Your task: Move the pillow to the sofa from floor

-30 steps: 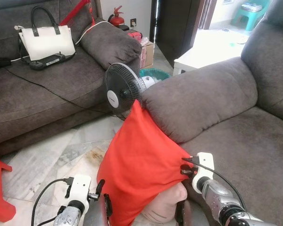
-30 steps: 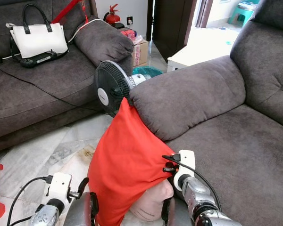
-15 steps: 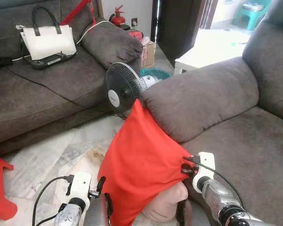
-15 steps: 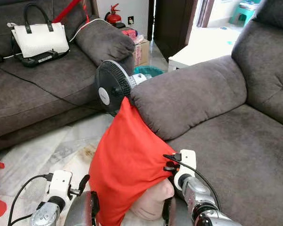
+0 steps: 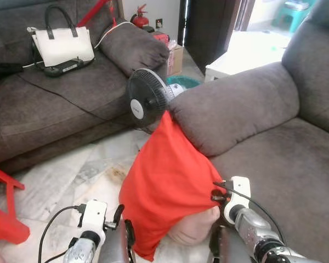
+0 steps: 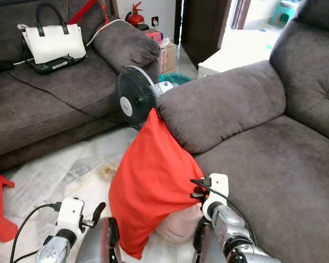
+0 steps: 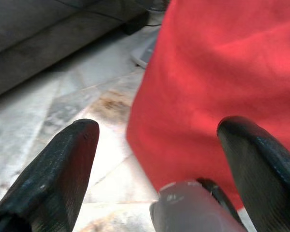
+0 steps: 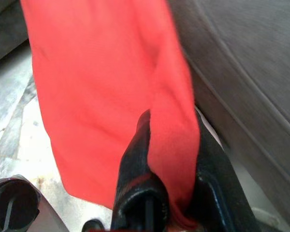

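- The sofa (image 5: 274, 153) is grey; its seat lies just to the right of the right gripper, and its armrest (image 5: 236, 109) is ahead of both grippers.
- A second sofa (image 5: 49, 104) stands well ahead and to the left of the left gripper, with a white bag (image 5: 63, 45) on it.
- The pillow (image 5: 167, 181) is red, held up between the two grippers; its top corner touches the armrest.
- A fan (image 5: 145, 99) stands beyond the pillow, ahead of the left gripper.
- The right gripper (image 8: 171, 159) is clenched on a fold at the pillow's edge.
- The left gripper (image 7: 159, 145) has its fingers spread apart, grasping nothing, with the pillow just ahead of it.
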### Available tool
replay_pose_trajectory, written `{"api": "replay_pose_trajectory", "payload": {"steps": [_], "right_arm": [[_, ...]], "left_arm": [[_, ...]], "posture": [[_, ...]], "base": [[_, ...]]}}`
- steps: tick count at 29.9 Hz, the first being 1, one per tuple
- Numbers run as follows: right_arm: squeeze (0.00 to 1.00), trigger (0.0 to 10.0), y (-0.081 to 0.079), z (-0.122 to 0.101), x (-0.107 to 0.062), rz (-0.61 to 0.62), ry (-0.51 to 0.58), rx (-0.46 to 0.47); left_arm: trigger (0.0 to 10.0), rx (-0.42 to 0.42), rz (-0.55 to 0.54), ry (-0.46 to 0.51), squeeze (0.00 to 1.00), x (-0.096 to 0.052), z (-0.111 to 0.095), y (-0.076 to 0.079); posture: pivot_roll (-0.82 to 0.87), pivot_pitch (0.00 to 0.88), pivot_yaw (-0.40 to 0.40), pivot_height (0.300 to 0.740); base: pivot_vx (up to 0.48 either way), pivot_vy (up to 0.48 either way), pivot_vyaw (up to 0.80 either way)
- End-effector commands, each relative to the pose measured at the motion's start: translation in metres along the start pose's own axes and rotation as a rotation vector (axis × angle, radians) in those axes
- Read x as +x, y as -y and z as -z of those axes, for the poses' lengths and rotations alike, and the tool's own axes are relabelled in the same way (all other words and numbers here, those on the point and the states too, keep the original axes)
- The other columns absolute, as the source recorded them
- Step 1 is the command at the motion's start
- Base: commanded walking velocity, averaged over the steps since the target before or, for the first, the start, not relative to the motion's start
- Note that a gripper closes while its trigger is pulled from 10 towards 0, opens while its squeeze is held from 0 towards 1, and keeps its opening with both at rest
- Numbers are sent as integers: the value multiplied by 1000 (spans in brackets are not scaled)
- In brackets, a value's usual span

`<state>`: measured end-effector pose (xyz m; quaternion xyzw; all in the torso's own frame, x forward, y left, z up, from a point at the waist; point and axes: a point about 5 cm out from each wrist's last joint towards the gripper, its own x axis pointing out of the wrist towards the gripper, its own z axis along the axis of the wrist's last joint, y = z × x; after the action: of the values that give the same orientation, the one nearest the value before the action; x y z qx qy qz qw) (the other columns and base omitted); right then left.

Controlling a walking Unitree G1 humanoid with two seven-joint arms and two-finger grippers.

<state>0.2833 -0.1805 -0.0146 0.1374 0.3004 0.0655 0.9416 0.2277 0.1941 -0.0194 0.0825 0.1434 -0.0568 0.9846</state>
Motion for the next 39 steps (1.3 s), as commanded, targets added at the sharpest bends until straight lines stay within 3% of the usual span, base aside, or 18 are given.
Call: {"api": "replay_pose_trajectory", "payload": {"steps": [1,18,24,32,39], "right_arm": [[0,10000,5,1,-2,24,4,12],[0,10000,5,1,-2,36,28,23],[0,10000,5,-1,-2,46,58,36],[0,10000,5,-5,-3,54,111,46],[0,10000,5,-6,-2,50,116,42]], "left_arm": [[10000,-7,-5,17,0,0,-3,-3],[10000,-7,-8,3,0,2,-2,-5],[10000,-2,-12,20,0,7,-7,-6],[10000,1,-24,121,0,15,-30,-8],[10000,9,-24,182,0,14,-45,-4]], "posture": [[151,34,-25,543],[148,12,-25,543],[143,8,-22,543],[144,15,-22,543],[147,26,-22,547]], "base": [[-349,0,0],[-336,0,0],[0,0,0],[0,0,0],[0,0,0]]}}
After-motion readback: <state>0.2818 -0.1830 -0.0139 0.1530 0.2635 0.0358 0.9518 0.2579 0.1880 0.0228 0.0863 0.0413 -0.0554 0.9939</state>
